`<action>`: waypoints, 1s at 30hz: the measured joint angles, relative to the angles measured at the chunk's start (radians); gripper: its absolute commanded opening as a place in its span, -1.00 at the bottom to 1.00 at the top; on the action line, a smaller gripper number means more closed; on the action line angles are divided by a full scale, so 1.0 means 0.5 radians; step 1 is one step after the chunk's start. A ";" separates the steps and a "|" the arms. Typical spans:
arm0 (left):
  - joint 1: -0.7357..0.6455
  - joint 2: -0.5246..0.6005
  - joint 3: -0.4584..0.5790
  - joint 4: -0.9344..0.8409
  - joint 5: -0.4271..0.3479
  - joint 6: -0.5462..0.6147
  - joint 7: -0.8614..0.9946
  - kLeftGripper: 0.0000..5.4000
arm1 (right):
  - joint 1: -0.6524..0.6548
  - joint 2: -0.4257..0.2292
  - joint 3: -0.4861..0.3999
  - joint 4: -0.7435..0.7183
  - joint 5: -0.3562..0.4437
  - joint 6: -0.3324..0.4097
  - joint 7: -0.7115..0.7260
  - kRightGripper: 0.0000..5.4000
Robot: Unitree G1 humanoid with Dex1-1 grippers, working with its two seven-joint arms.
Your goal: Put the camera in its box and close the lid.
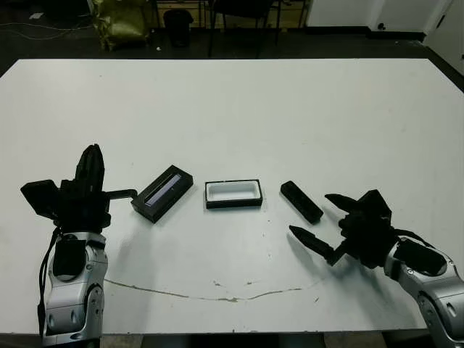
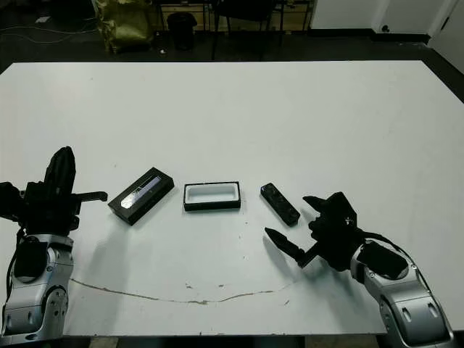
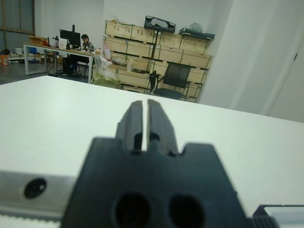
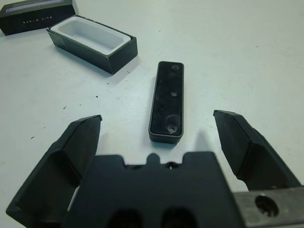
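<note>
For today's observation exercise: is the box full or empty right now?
Empty. The box shows only its bare white lining; the camera lies on the table beside it, and the lid lies on its other side.

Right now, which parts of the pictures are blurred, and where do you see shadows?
Left wrist view: the left gripper body is blurred, the far room sharper. Right wrist view: the camera is sharp, the right gripper softer. Eye views: soft shadows lie beside the box and lid.

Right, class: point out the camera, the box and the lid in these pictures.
camera [image 4: 166, 101]: right wrist view, middle of its black top face.
box [image 1: 233, 191]: left eye view, white lining inside the tray.
lid [image 1: 162, 192]: left eye view, its grey-lavender stripe.
</note>
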 measured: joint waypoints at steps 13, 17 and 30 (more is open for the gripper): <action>0.003 0.001 0.000 -0.003 0.015 0.004 0.002 -1.00 | -0.001 0.026 0.043 0.032 -0.057 0.031 -0.066 0.99; 0.003 0.001 0.000 -0.003 0.015 0.004 0.000 -1.00 | -0.006 0.029 0.050 0.032 -0.062 0.038 -0.069 0.99; 0.004 0.000 0.000 -0.015 0.014 0.033 0.006 -1.00 | -0.013 0.057 0.059 0.046 -0.058 0.065 -0.083 0.99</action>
